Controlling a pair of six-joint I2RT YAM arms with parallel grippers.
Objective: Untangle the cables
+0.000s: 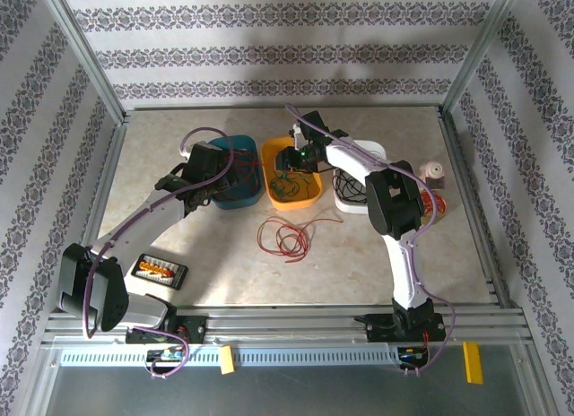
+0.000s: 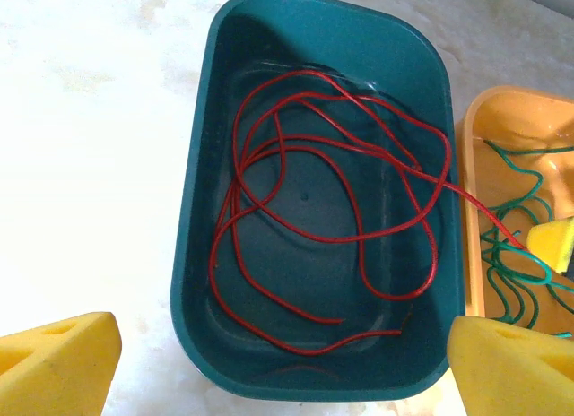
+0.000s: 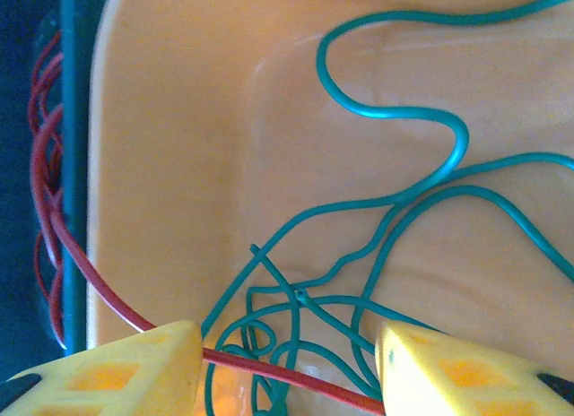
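Table (image 1: 377, 255) bears bins (image 1: 238, 202), red cable (image 1: 280, 231), perhaps tape (image 1: 434, 173).

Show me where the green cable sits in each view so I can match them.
Top external: green cable, centre, inside the orange bin.
Left wrist: right edge, in that bin.
Right wrist: looping across the middle and bottom.
Shared landmark: the orange bin's rim beside the teal bin.

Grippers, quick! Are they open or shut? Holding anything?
Left gripper: open, holding nothing, over the teal bin.
Right gripper: open; a red cable runs across the gap between its fingers, not pinched.
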